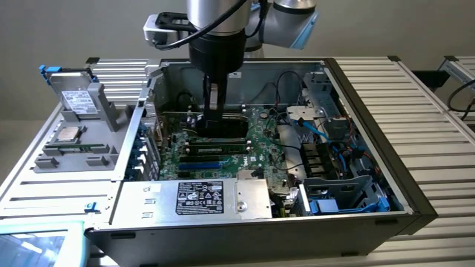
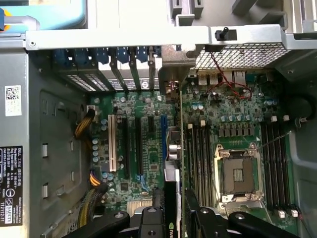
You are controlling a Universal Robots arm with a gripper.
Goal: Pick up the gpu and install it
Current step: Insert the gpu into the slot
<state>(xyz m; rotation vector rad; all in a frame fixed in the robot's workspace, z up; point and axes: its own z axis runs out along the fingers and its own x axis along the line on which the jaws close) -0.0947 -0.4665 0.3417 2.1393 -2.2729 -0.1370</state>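
Item: open tower computer case (image 1: pixel 371 219), lying on its side on a ribbed aluminium counter (image 1: pixel 426 83); interior exposed.

Robot arm (image 1: pixel 219 33) enters from above; its upper part is cut off by the frame edge.

Pincer (image 1: pixel 215 114) opening around the gpu (image 1: pixel 224 129), over the green motherboard (image 1: pixel 252 153) near the middle of the case; in the exterior view the card reads as a dark block under the fingers, with its board and bracket hard to make out.

Wrist view: pincer (image 2: pixel 173 213) with a black finger (image 2: pixel 150 224) on either side of the gpu (image 2: pixel 172 173); the card is seen edge-on as a narrow dark strip with a silver part at its far end. It stands just beside the blue expansion slot (image 2: pixel 163 134), between that slot and the memory slots (image 2: pixel 198 158). Its lower edge is hidden, so whether it touches the board cannot be told.

Also present:
- white expansion slot (image 2: pixel 112 144);
- CPU socket (image 2: pixel 237 174) in its metal frame;
- power supply (image 1: pixel 199 199) at the near edge of the case, the print on its black label too small to read;
- blue cables (image 1: pixel 312 130) toward the exterior view's right, partly hidden under brackets;
- grey parts holder standing beside the case at the exterior view's left.
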